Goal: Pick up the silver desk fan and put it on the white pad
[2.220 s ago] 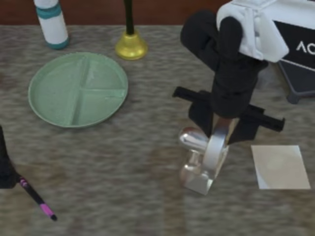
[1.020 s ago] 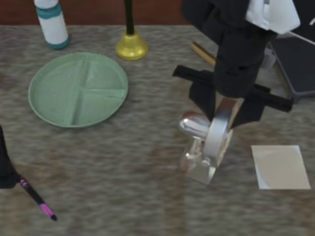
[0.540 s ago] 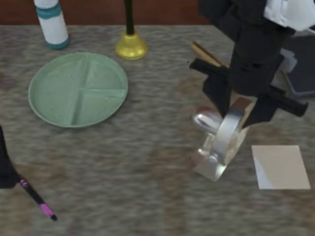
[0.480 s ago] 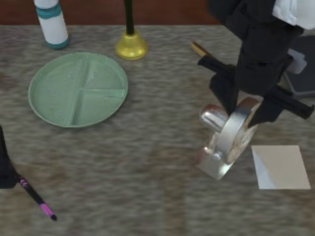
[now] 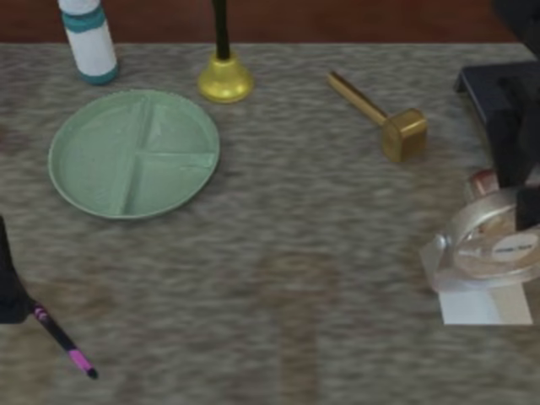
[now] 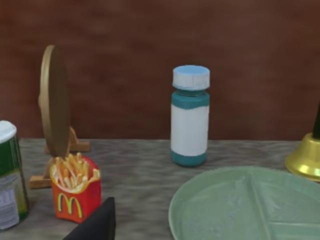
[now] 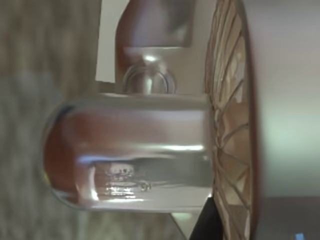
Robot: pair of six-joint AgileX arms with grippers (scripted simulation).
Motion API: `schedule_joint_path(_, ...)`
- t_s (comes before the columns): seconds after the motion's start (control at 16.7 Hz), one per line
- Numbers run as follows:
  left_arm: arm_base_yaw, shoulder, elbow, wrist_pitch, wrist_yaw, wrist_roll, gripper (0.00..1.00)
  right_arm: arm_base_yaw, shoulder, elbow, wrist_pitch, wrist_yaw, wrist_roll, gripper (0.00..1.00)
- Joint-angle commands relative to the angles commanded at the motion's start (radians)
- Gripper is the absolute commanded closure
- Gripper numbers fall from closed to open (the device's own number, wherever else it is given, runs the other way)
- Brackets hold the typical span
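Silver desk fan (image 5: 489, 249) hangs at the table's (image 5: 295, 253) right edge, held above the white pad (image 5: 481, 308), which its base overlaps from overhead. Sweeping leftward first, your left tool (image 5: 10, 287) sits parked at the left edge; you cannot tell its finger state. At right, your right tool (image 5: 516, 181) is clamped on the fan's ring.

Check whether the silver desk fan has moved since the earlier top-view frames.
Yes. The silver desk fan, held by the right gripper, has shifted toward the table's right side, away from the green plate, and now overlaps the white pad.
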Motion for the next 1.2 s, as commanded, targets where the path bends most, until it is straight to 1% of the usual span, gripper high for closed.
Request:
schedule_joint_path(0.12,0.0,0.0,0.0,0.0,0.0,0.0,0.0,-0.034,-0.039,-0.039,0.008,-0.001,0.063,1.0)
schedule_joint_path(0.24,0.0,0.0,0.0,0.0,0.0,0.0,0.0,-0.046,-0.054,-0.052,0.011,-0.001,0.084,1.0)
schedule_joint_path(0.48,0.0,0.0,0.0,0.0,0.0,0.0,0.0,-0.041,-0.05,-0.053,0.014,-0.001,0.083,1.0)
schedule_joint_path(0.84,0.0,0.0,0.0,0.0,0.0,0.0,0.0,-0.049,-0.037,-0.167,0.143,-0.001,0.081,1.0)
schedule_joint_path(1.08,0.0,0.0,0.0,0.0,0.0,0.0,0.0,-0.049,-0.037,-0.171,0.147,-0.001,0.081,1.0)
schedule_joint_path(1.2,0.0,0.0,0.0,0.0,0.0,0.0,0.0,-0.049,-0.037,-0.171,0.147,-0.001,0.081,0.85)
